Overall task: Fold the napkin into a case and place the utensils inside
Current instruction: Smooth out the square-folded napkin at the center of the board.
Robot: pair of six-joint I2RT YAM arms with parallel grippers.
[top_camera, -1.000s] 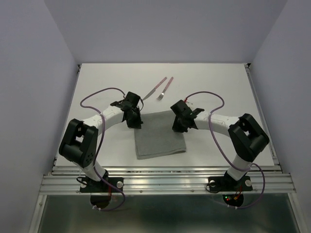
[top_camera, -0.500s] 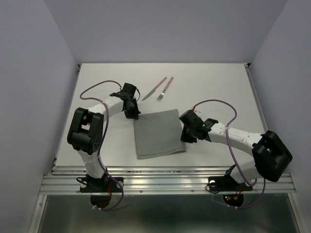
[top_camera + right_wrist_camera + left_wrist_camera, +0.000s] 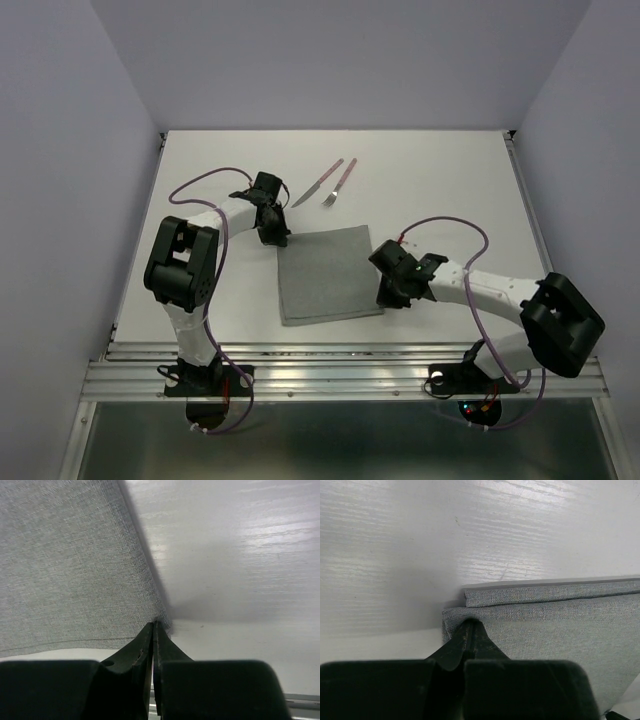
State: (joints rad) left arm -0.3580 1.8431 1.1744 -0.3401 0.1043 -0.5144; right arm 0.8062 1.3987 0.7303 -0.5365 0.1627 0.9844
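Note:
The grey napkin [image 3: 327,275] lies folded flat in the middle of the table; two layers show at its corner [image 3: 530,597]. My left gripper [image 3: 272,235] is shut, and its tips [image 3: 470,623] rest on the napkin's far-left corner. My right gripper [image 3: 386,298] is shut too, its tips [image 3: 154,625] touching the near-right corner of the cloth [image 3: 70,570]. No cloth shows between either pair of jaws. The utensils, a knife [image 3: 318,183] and a fork [image 3: 340,182] with pinkish handles, lie side by side beyond the napkin, untouched.
The white table [image 3: 450,180] is bounded by a metal rail [image 3: 340,372] along its near edge, also visible in the right wrist view [image 3: 300,698]. Purple cables loop over both arms. Plain walls enclose the table on three sides.
My right gripper has travelled from about halfway along the napkin's right edge to the near-right corner. The left gripper shifted slightly farther away, staying at the far-left corner. Both stayed shut.

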